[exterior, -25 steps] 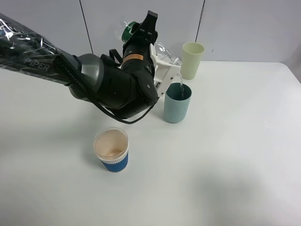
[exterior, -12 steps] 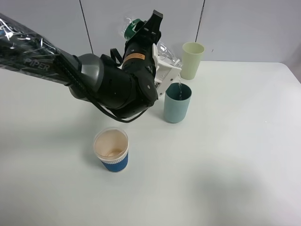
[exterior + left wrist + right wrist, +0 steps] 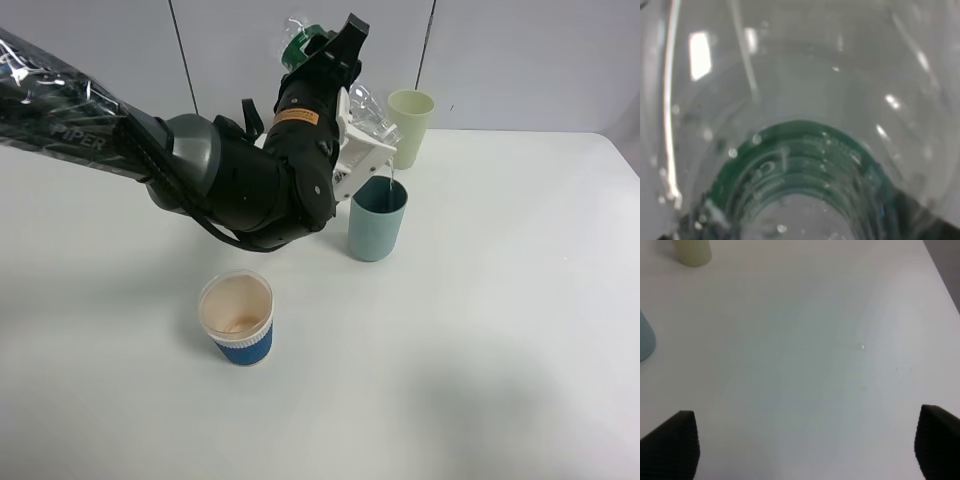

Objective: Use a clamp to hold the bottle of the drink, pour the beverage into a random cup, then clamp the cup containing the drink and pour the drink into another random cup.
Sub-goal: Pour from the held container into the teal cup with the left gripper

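One thin thread of beverage falls from the bottle into the teal tumbler, just right of the high view's centre. My left gripper is clamped on the bottle. Its long axis slopes from the green-labelled base at the upper middle down to the mouth, which sits right above the tumbler's rim on its right side. The left wrist view shows only clear plastic and green label.

My right gripper stands wide and holds nothing over bare table.

The blue-sleeved paper cup waits at lower left, well apart from the tumbler. I judge the left arm is nearer both. The pale yellow-green tumbler stands just behind.
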